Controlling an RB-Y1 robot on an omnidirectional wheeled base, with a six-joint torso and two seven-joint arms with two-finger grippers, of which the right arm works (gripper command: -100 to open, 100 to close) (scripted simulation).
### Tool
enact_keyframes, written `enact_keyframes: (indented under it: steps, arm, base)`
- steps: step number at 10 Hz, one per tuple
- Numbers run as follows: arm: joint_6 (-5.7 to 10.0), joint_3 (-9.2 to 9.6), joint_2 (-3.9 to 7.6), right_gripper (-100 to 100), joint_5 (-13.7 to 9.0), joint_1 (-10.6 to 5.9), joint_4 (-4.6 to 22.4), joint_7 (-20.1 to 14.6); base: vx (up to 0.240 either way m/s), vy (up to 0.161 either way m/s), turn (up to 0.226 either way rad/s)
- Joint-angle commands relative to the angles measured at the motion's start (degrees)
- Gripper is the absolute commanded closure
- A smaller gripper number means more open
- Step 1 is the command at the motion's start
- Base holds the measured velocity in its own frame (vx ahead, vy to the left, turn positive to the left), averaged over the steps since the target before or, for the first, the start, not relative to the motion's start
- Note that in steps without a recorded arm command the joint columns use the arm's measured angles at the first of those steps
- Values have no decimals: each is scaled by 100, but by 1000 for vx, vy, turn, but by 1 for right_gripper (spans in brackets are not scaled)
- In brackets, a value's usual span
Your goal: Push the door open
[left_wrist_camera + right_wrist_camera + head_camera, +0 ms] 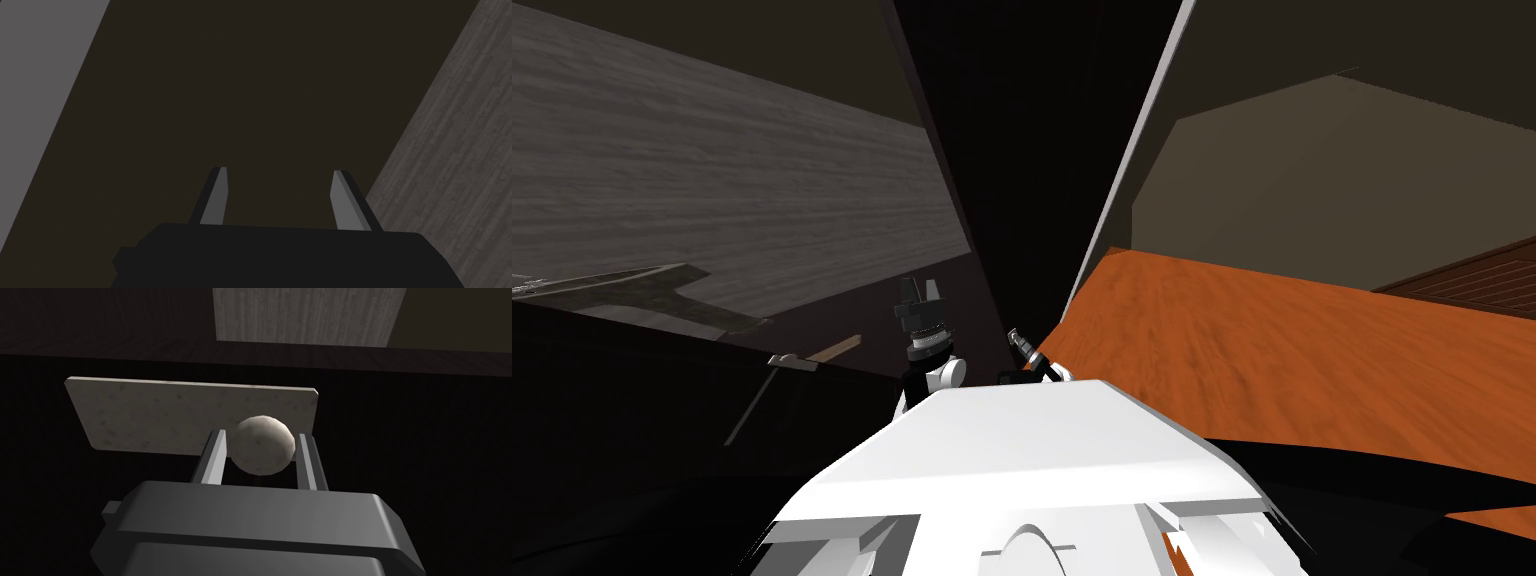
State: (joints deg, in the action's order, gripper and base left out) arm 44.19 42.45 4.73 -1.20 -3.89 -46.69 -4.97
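Between the two fingers of the right gripper [261, 434] sits a round, pale, spotty knob [260, 444]. The fingers press its sides, so this hand is closed on it. Right behind the knob is a flat pale plate [165, 413], and the plate sits on the very dark door [400, 438]. In the head view this hand looks small, just below the middle of the frame, with an orange floor [1312, 340] on the right side. The left gripper [280, 171] is wide open and holds nothing. It faces a flat dark brown surface [275, 90].
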Motion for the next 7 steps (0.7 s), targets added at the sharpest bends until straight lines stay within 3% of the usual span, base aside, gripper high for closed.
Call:
enact_keyframes:
  steps: [1,4,7]
  arm:
    - [7,1,5,100,-1,7,-1,-3]
    - [7,1,5,100,-1,7,-1,-3]
    - [-12,-207,30,100,-41,-12,73,55]
  base:
    - [-11,-13,3]
    - [-6,-5,-3]
    - [65,131,-34]
